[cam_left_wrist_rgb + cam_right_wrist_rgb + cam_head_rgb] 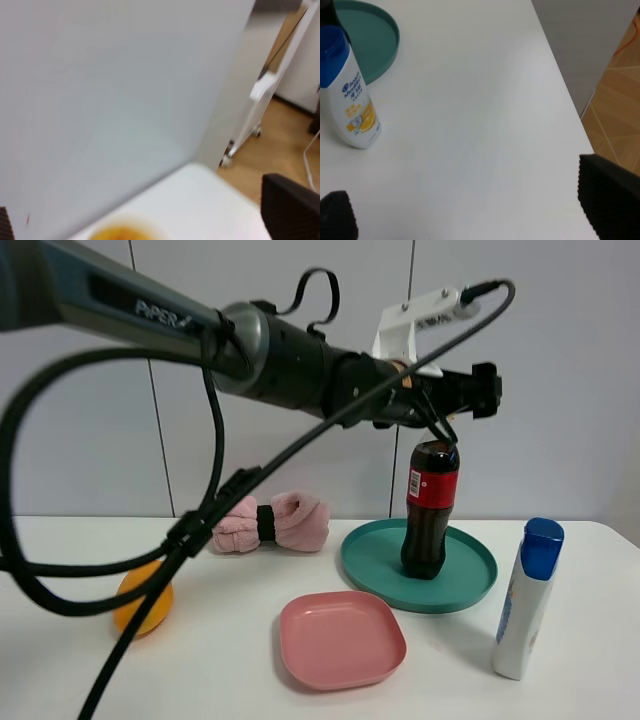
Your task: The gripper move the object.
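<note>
hovering just above the cola bottle (pixel 430 508), the left gripper (pixel 462 398) has its jaws spread wide. in its wrist view the fingers sit at opp. edges w/ the blurred yellow-orange cap (pixel 120 233) low between them, not pinched. bottle stands upright on the teal tray (pixel 470 585), far, right of centre. white bottle w/ blue cap (pixel 525 605) stands right of the tray, nearer. pink plate (pixel 340 640) near centre, pink towel roll (pixel 272 522) far, left of the tray. mango (pixel 140 602) at left, partly behind cables. right gripper (pixel 470 200) over bare table (pixel 230 660) right of the white bottle, jaws wide apart, nothing between.
</note>
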